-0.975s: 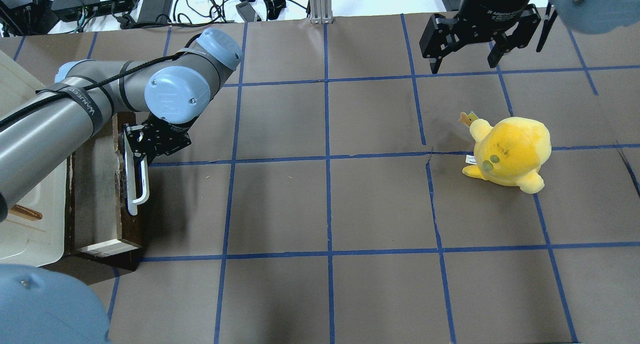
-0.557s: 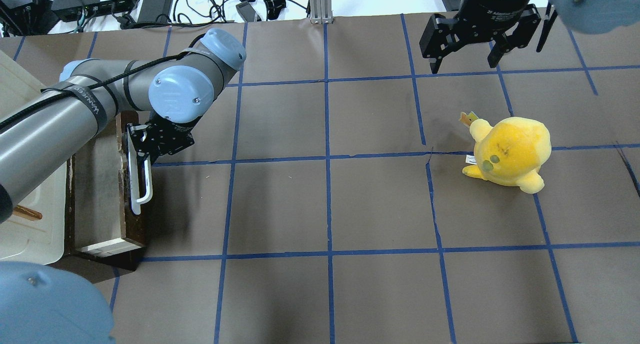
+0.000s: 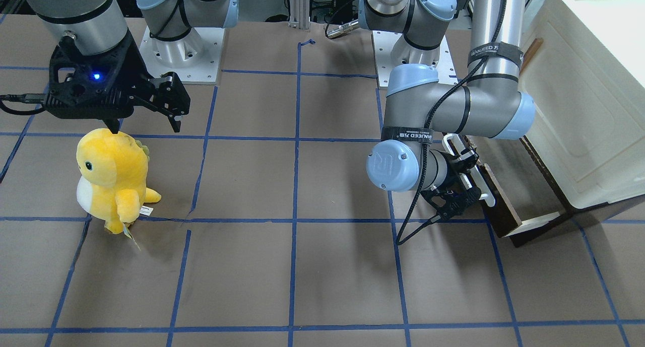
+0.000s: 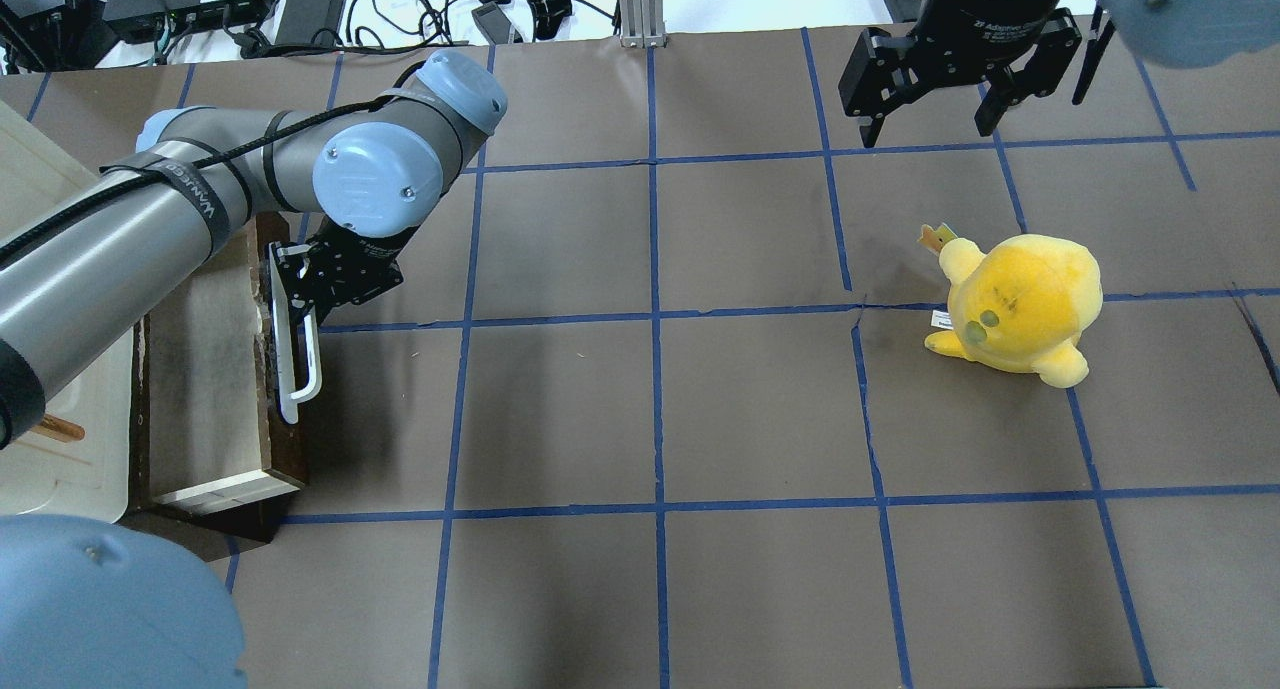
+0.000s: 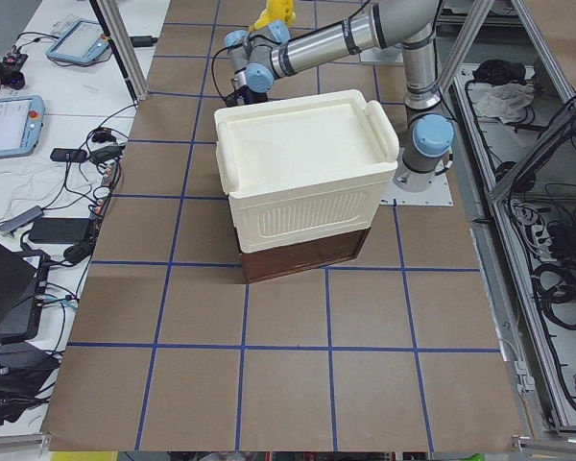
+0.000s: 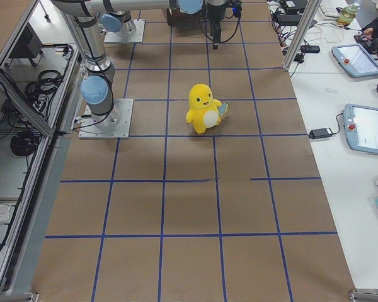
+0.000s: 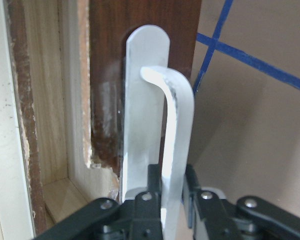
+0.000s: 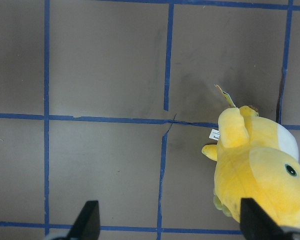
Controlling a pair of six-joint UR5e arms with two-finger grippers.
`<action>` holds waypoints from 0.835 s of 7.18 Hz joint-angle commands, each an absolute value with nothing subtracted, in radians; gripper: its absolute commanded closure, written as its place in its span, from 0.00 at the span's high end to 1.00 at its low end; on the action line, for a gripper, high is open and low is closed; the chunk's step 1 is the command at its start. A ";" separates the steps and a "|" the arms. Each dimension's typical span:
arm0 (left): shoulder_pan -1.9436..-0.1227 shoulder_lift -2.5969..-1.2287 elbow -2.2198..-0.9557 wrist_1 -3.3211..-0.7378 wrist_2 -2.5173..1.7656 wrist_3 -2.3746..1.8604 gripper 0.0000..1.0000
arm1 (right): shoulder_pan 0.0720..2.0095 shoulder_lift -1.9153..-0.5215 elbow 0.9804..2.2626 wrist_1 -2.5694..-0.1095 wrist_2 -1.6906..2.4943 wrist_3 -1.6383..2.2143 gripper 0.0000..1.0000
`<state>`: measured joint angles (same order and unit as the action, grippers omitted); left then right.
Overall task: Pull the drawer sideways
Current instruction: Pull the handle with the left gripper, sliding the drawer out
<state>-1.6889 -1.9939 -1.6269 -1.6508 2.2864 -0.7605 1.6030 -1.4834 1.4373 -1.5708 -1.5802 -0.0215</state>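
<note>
The drawer [image 4: 205, 399] sticks out from under the cream box at the table's left, with a dark brown front panel [image 4: 290, 454] and a pale wood tray. Its white bar handle [image 4: 303, 364] runs along the front. My left gripper [image 4: 300, 304] is shut on the handle's upper end; the left wrist view shows the fingers [image 7: 152, 192] clamped around the bar [image 7: 177, 130]. The drawer also shows in the front-facing view [image 3: 509, 213], with the left gripper [image 3: 466, 178] on the handle. My right gripper [image 4: 930, 109] is open and empty, held high at the far right.
A cream-white lidded box [image 5: 302, 173] sits on top of the drawer's case. A yellow plush toy [image 4: 1015, 304] stands on the right side of the table, below the right gripper. Blue tape lines grid the brown table surface [image 4: 650, 409].
My left gripper has moved right with the handle in it, and the drawer has slid further out from under the box. The right arm has not moved.
</note>
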 commanded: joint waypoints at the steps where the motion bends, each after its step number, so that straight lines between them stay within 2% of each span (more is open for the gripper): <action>1: -1.700 -2.006 -1.614 -1.652 2.284 -0.768 0.08 | 1.603 -1.483 1.437 -1.571 -1.582 -0.021 1.00; 6: -1.723 -2.019 -1.591 -1.660 2.264 -0.778 0.09 | 1.603 -1.483 1.437 -1.571 -1.580 -0.023 1.00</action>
